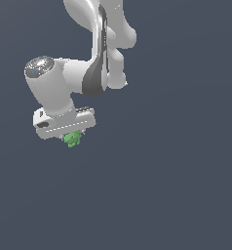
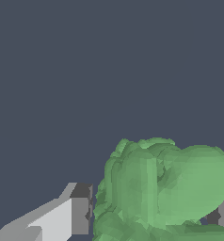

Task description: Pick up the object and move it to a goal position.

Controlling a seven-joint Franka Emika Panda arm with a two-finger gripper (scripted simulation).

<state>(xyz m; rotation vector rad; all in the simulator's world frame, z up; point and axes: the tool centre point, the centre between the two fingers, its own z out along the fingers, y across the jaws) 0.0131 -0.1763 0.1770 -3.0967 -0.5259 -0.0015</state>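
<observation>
Green object (image 2: pixel 163 188) sits between our tool's (image 1: pixel 73 137) fingers (image 2: pixel 78 209), apparently clamped on it; no goal marker visible, so we can't judge heading.

Object: we see a tiny, bright green, lumpy, irregular item (image 1: pixel 72 139), matte and blob-like, with rounded bulges.
Colour: we read it as uniform light green, with darker folds between the lumps.
Place, exterior view: left of centre, slightly below the middle of the frame, against the plain dark blue-grey background.
Place, wrist view: here the green item (image 2: pixel 163 190) fills the lower right of the frame, running past the lower edge.
Pose: we cannot tell an upright axis; its shape is too irregular.
Support: we see no surface touching its underside.
</observation>
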